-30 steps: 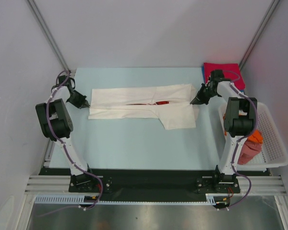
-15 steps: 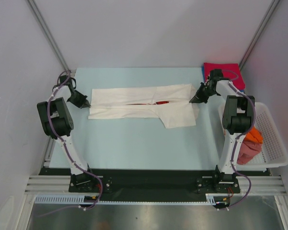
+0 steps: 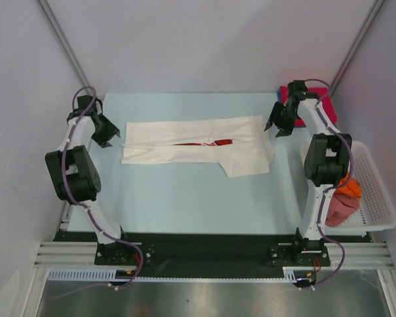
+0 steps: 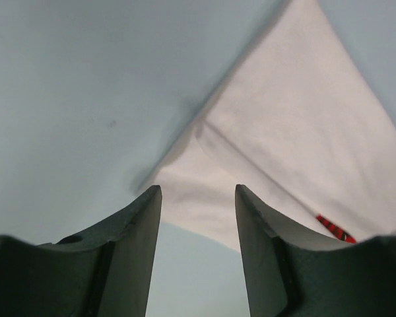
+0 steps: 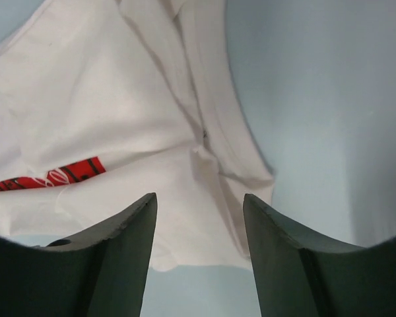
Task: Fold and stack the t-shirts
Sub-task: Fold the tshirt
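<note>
A white t-shirt (image 3: 185, 146) lies across the middle of the table, folded into a long band, with a strip of its red logo (image 3: 203, 142) showing in the fold. My left gripper (image 3: 107, 134) hovers open just off its left end, with nothing between its fingers. In the left wrist view that gripper (image 4: 198, 198) frames the shirt's corner (image 4: 277, 145). My right gripper (image 3: 279, 125) stands open above the right end. The right wrist view shows this gripper (image 5: 199, 205) over the shirt's creased cloth (image 5: 119, 112) and its logo (image 5: 53, 175). A folded red t-shirt (image 3: 325, 98) sits at the back right corner.
A white lattice basket (image 3: 376, 191) stands at the right edge of the table. It holds an orange shirt (image 3: 351, 188) and a pinkish-red one (image 3: 342, 208), partly hidden behind my right arm. The table surface (image 3: 185, 198) is pale blue.
Both grippers were shut at the ends of the white t-shirt. They have opened, let go of it and drawn back a little. The shirt lies as it did.
</note>
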Tool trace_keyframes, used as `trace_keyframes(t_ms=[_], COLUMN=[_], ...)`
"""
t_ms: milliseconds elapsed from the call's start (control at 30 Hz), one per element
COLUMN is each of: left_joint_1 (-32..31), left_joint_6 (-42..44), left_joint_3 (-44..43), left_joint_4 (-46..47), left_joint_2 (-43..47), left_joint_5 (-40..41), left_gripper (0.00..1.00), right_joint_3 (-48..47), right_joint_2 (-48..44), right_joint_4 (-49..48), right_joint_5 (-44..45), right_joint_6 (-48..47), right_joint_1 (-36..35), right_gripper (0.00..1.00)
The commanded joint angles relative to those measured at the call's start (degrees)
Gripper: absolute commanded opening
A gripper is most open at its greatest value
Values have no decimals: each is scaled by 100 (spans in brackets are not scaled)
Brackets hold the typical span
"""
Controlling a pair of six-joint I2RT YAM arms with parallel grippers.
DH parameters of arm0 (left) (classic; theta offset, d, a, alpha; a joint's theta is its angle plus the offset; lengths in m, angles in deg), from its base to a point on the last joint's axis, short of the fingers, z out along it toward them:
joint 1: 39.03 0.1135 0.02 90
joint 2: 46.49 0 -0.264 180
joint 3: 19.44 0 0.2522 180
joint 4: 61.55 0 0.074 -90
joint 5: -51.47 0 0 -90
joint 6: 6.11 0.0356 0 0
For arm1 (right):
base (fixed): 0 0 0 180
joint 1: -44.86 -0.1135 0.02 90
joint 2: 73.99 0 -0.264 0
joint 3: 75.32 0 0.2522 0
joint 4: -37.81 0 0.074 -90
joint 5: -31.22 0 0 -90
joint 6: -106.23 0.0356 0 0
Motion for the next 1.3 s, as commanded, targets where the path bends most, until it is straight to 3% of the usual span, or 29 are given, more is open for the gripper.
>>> trace_keyframes(t_ms=[0,133,233,467,800,1267], left_joint_1=[-399,-470,-470,-479,-418,-277], left_joint_6=[339,347,496,743,726,910], left_joint_3=[739,1226,1103,812,2051,2122], left_joint_4=[314,745,860,816,772,649], left_joint_2=[860,756,519,-114,219,509], left_joint_5=[-437,-939,-1002,-800,-140,-70], left_gripper=[53,40,40,39,38,38], right_joint_3=[-44,247,361,414,722,879], right_joint_2=[-551,-569,-516,-156,178,372], right_joint_4=[289,-98,-511,-943,-1891,-2252], right_joint_5=[434,268,22,-181,215,592], right_joint_6=[-190,56,372,768,1093,1674], right_joint_1=[-723,-1560,-2016,-2667,-3143,-3494], right_gripper=[61,59,52,22,20,11])
